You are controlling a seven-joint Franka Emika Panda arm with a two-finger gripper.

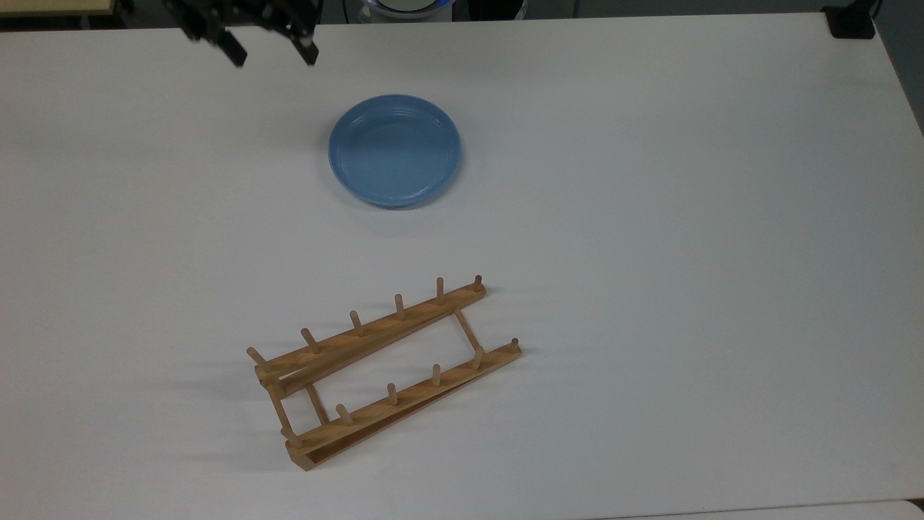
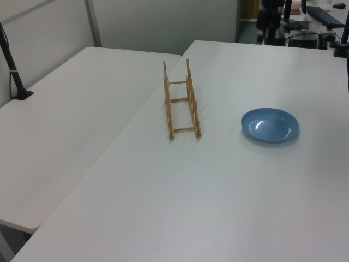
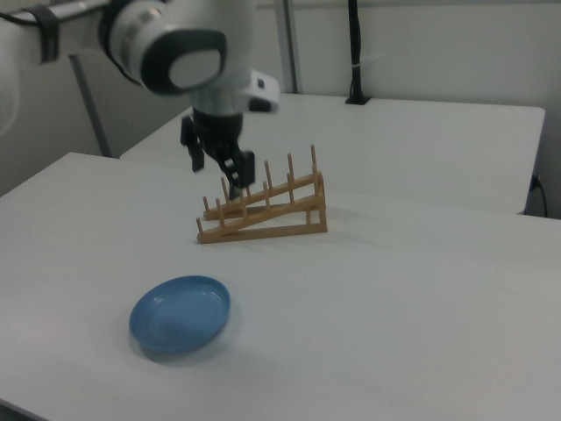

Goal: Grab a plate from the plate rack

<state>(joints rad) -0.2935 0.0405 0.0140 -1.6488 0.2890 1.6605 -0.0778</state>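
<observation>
Tool [image 1: 273, 49] open and empty, raised clear of the plate [image 1: 395, 150], which lies flat on the tabletop [image 1: 650, 217] well apart from the rack [image 1: 382, 372]; plate looks delivered, so best to retreat straight up without clipping its rim.

claw [image 1: 271, 47] raised, fingers spread, empty

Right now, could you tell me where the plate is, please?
The plate lies flat on the white table, apart from the wooden rack: above the rack in the top view, and to the rack's right in the left view.
</observation>
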